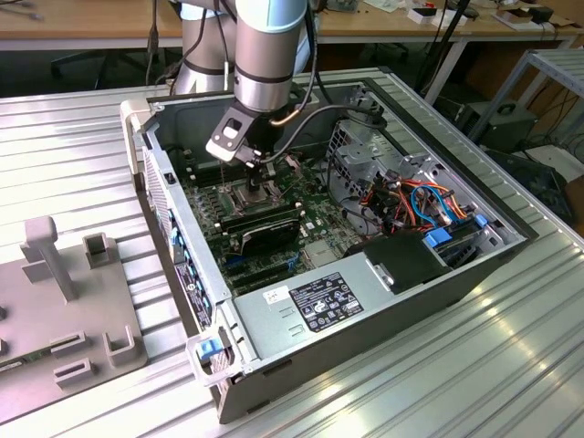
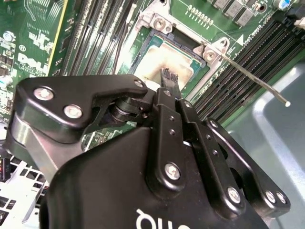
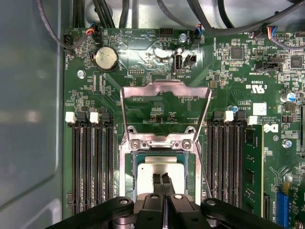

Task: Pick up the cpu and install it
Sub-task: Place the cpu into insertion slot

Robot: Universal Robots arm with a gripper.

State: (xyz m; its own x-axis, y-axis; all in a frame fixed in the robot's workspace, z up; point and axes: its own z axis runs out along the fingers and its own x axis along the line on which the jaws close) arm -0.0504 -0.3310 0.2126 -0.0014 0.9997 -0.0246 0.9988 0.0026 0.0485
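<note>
The cpu (image 3: 159, 168) lies flat in the motherboard socket (image 3: 129, 171), its dull silver top showing; in the second wrist view the cpu (image 2: 153, 63) shows pale inside the socket. My gripper (image 3: 161, 180) hangs right over it, fingers shut together with nothing between them, the tips at or just above the chip's top. The socket's hinged metal frame (image 3: 164, 107) stands folded open past the chip. In the exterior view my gripper (image 1: 255, 182) reaches down into the open computer case (image 1: 511, 251).
Empty black memory slots (image 3: 90, 167) flank the socket on both sides, and a green memory stick (image 3: 251, 167) sits beyond one bank. A thin socket lever (image 2: 252, 78) sticks out beside the gripper. Black memory slots (image 1: 260, 224), cables (image 1: 411, 196) and a power supply (image 1: 319, 301) crowd the case.
</note>
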